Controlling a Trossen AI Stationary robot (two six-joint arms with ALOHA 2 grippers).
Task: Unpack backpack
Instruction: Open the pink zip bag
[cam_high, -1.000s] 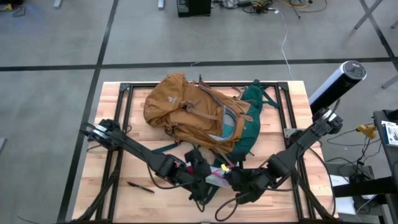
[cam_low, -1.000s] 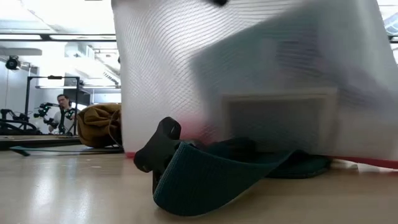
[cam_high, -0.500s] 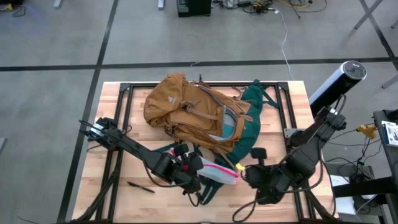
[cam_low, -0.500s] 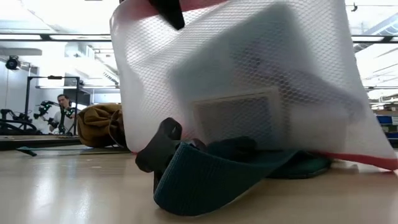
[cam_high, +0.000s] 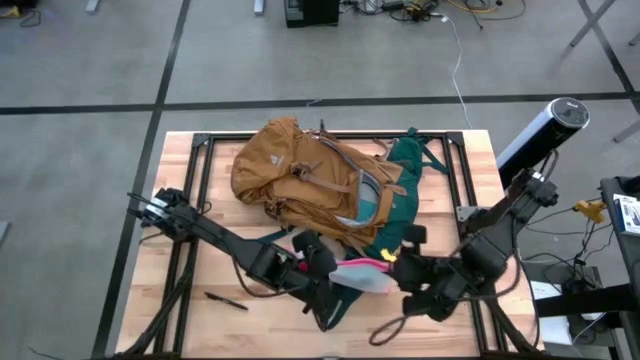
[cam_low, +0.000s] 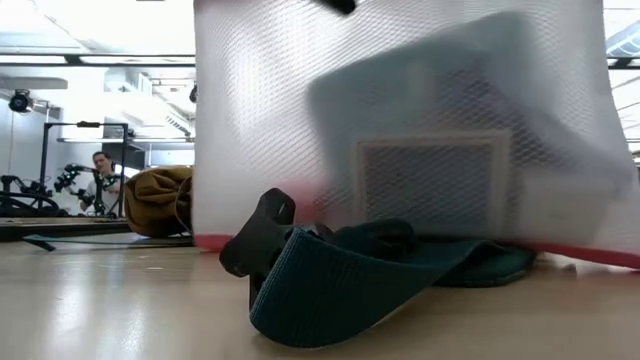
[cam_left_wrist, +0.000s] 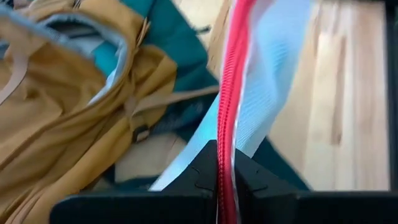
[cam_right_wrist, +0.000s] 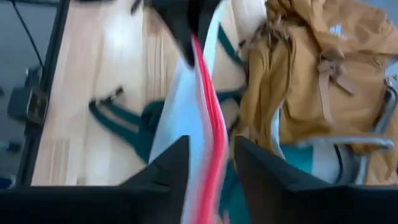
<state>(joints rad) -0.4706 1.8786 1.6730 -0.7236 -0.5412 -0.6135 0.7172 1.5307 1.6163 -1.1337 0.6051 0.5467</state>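
Observation:
The mustard-tan backpack (cam_high: 305, 180) lies on its side at the table's middle, grey-lined mouth toward the right, green back panel (cam_high: 400, 200) beside it. In front of it a clear mesh pouch with a pink zip edge (cam_high: 360, 272) hangs in the air with a grey box inside (cam_low: 440, 170). My left gripper (cam_high: 325, 268) is shut on the pouch. My right gripper (cam_high: 405, 262) is open at the pouch's other end, one finger on either side of the pink edge (cam_right_wrist: 208, 143). My left gripper pinches the pouch's pink zip edge (cam_left_wrist: 227, 130) between its two fingers, coming slanting down from the table's left. The pouch hangs below the fingers, and its lower pink edge (cam_low: 250, 242) reaches down to the green strap on the table. My right gripper's fingers (cam_right_wrist: 171, 168) flank the pink edge; I cannot tell whether they touch it.
A green strap with a black buckle (cam_low: 300, 290) lies on the table under the pouch. A black pen (cam_high: 225, 300) lies near the front left. Black frame rails (cam_high: 200, 170) run along the table's sides. A person (cam_low: 100, 170) sits in the room beyond.
My right gripper has drawn back from my left gripper toward the table's right edge and risen. The pouch, partly hidden between the two grippers a second ago, now shows more fully between them. It tipped for a moment and hangs squarer again.

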